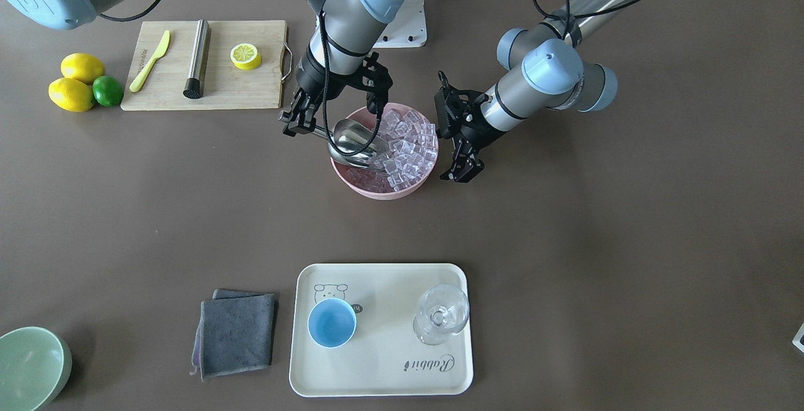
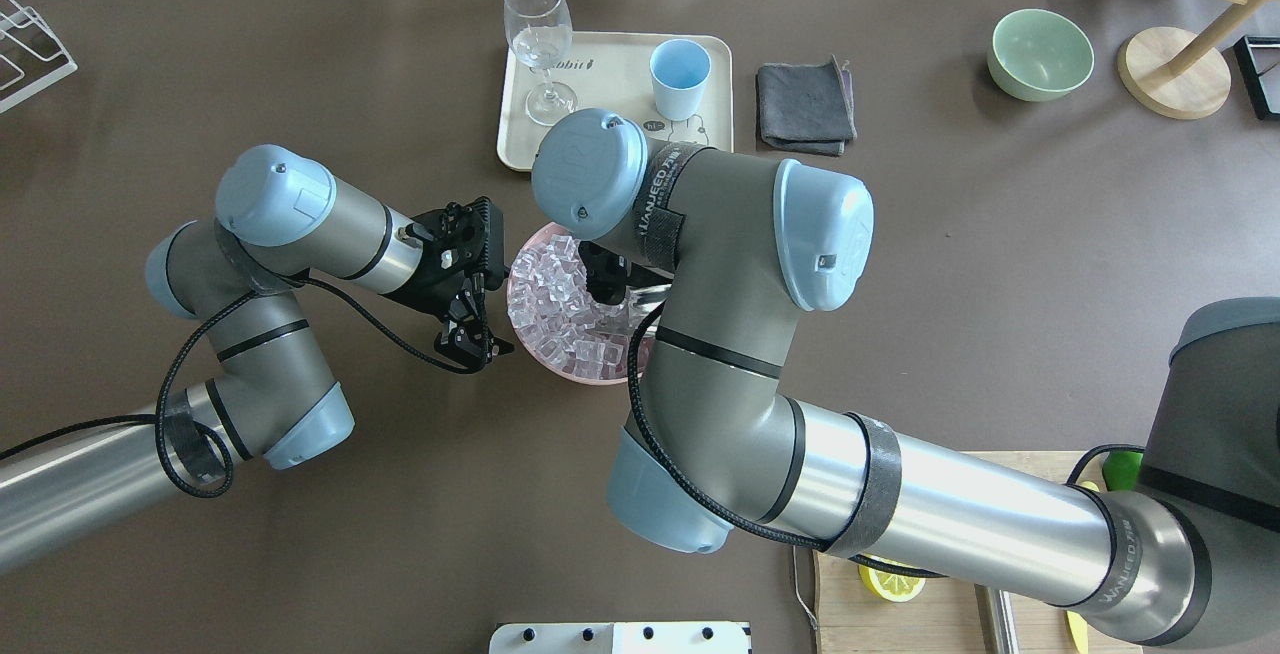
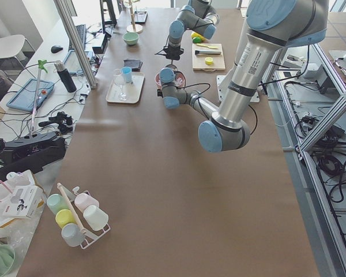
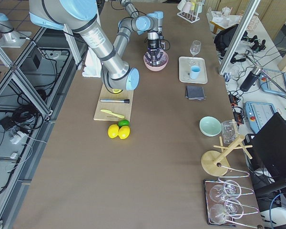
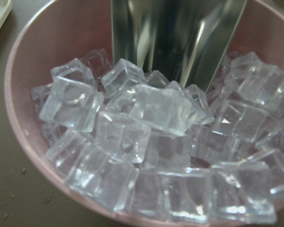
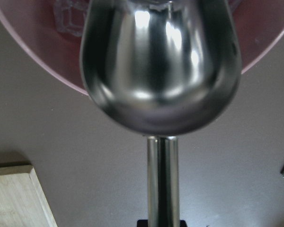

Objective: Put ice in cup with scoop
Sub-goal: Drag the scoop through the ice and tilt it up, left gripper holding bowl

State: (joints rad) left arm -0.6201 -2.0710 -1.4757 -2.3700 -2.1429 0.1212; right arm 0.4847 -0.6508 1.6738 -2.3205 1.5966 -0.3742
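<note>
The silver scoop (image 1: pixel 355 144) lies tilted in a pink bowl (image 1: pixel 377 192), its front edge pushed into the clear ice cubes (image 1: pixel 411 147). My right gripper (image 1: pixel 306 127) is shut on the scoop's thin handle at the bowl's edge. The right wrist view shows the scoop's trough (image 6: pixel 158 71) from behind, with no ice seen inside. My left gripper (image 1: pixel 461 171) hangs beside the bowl's other side, open and empty, just apart from the rim. The left wrist view shows the ice (image 5: pixel 151 123) and the scoop (image 5: pixel 175 38). The light-blue cup (image 1: pixel 331 323) stands empty on a cream tray (image 1: pixel 377 379).
A clear stemmed glass (image 1: pixel 441 313) shares the tray. A grey cloth (image 1: pixel 235 332) lies beside it and a pale-green bowl (image 1: pixel 28 367) is at the corner. A cutting board (image 1: pixel 232 87) holds a yellow knife, a steel cylinder and a lemon half; lemons and a lime sit beside it.
</note>
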